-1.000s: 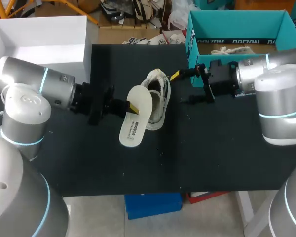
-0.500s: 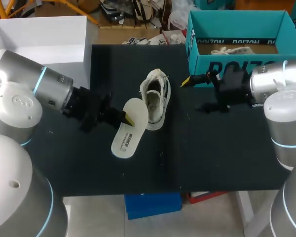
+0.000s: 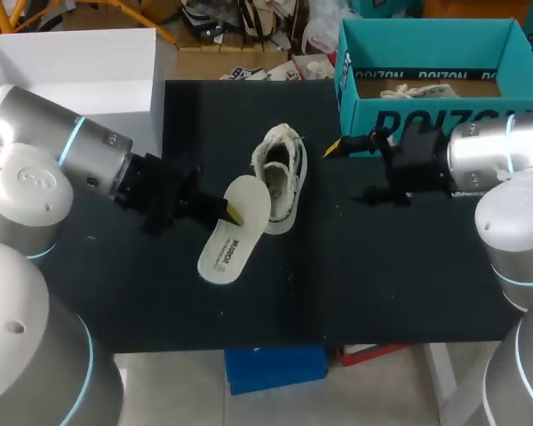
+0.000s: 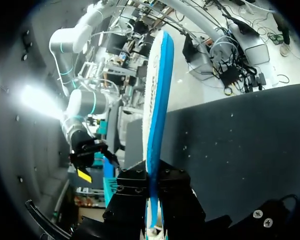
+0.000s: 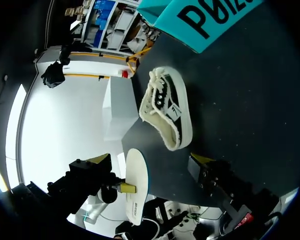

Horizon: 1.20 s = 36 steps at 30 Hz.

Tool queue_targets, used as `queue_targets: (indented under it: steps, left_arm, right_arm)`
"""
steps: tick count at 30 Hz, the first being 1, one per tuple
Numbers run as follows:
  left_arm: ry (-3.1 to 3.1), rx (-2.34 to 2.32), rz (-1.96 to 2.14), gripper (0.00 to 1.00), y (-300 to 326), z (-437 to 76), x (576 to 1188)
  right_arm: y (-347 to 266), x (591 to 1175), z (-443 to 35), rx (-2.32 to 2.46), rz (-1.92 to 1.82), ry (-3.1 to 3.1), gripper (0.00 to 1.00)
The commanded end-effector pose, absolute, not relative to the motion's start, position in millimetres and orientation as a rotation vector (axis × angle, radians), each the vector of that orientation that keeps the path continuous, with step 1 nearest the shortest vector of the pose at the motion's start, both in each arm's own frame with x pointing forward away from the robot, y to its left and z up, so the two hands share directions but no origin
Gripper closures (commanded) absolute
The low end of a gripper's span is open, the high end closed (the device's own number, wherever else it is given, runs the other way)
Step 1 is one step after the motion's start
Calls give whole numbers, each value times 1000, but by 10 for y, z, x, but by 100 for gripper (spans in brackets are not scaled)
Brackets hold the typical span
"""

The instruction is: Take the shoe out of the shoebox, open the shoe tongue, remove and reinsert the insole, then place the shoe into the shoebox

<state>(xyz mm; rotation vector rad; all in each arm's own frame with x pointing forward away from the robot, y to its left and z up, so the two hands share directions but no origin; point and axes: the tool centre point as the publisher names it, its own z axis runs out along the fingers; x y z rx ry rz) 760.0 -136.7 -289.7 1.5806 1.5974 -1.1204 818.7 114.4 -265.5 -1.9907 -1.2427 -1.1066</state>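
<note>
Our left arm comes in from the left side and lies low across the black table (image 3: 382,284), with its wrist pointing toward the middle. The left gripper (image 3: 231,211) is clamped on the insole (image 3: 231,235). In the left wrist view the insole (image 4: 157,100) stands edge-on, pinched from both sides between the fingers, and it carries on past them. One end of the insole points toward the near edge of the table, well apart from it.

Its other end overlaps the left side of the shoe (image 3: 282,176), and we cannot tell whether they touch. The shoe sits out on the table near the middle, open mouth upward, well apart from the far edge. Bare tabletop separates it from the right gripper (image 3: 348,169).

Our right arm comes in from the right, held level just in front of the teal shoebox (image 3: 426,25) at the far right corner. Its fingers stand wide apart around nothing. The right wrist view shows both of its fingers, with the shoe (image 5: 167,107) ahead and the shoebox (image 5: 210,20) beyond.
</note>
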Motion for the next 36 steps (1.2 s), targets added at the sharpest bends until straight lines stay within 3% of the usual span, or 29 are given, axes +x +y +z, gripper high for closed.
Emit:
queue_targets:
  steps: [1,12,36]
  left_arm:
    - [1557,1554,-1127,100,-1313,-2936,7561]
    - [1450,1462,-1097,100,-1136,-2849,7554]
    - [1422,1411,-1050,100,-887,-2725,7568]
  right_arm:
    - [1306,8322,-2670,-2018,-1065,-1240,0]
    - [1754,8614,-2785,-1988,-913,-1226,0]
    - [2037,8643,-2978,-2045,-960,-942,0]
